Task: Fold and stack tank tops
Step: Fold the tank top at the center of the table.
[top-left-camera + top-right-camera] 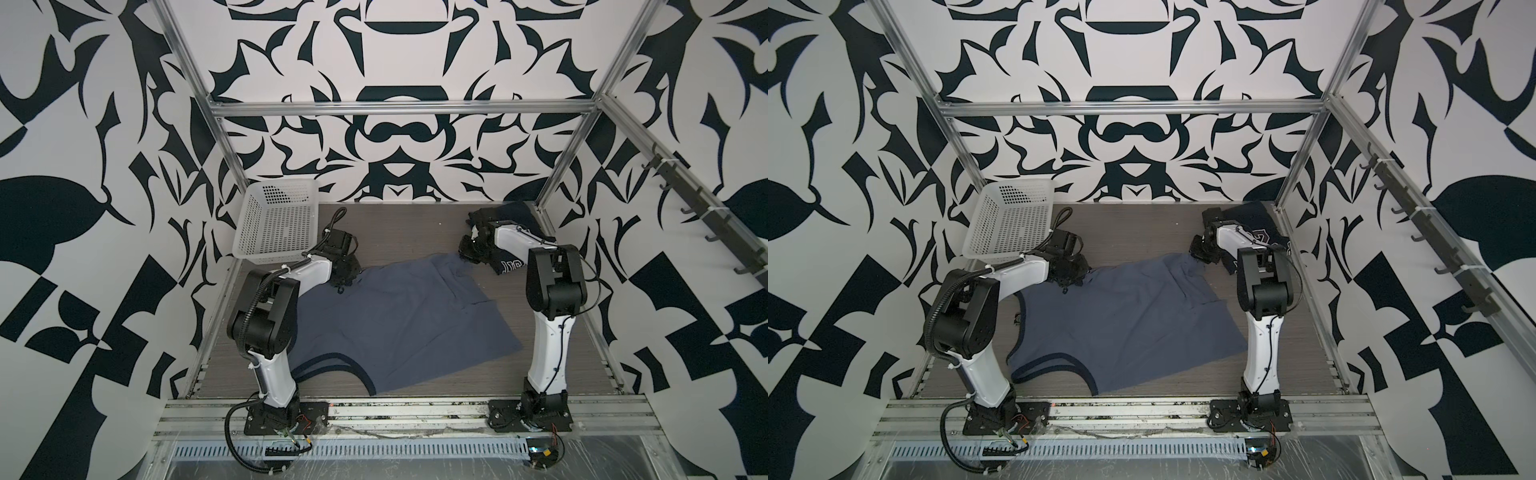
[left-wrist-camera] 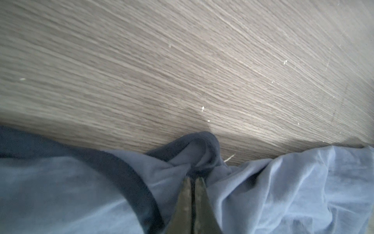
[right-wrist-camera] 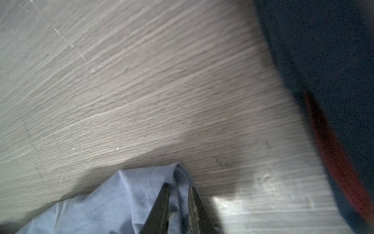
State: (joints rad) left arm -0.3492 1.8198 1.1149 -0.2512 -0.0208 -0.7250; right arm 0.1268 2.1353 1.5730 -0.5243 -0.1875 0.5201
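Two tank tops are on the wood-grain table (image 1: 395,232). Biggest thing by far is the slate tank top (image 1: 395,324), spread mostly flat across the middle, with one dark-trimmed armhole toward the near edge and its far edge rumpled. The white basket (image 1: 276,224) sits tipped in the far left corner. The navy tank top (image 1: 1252,218) is bunched in the far right corner, partly behind the right arm, and the right wrist view catches a red trim strip on it. Left gripper (image 2: 193,179) has its fingers pressed tight together, pinching the slate top's dark-trimmed edge at its far left corner. Right gripper (image 3: 178,185) is at the far right corner of the same top, fingers only a sliver apart with a fold of cloth nipped between them.
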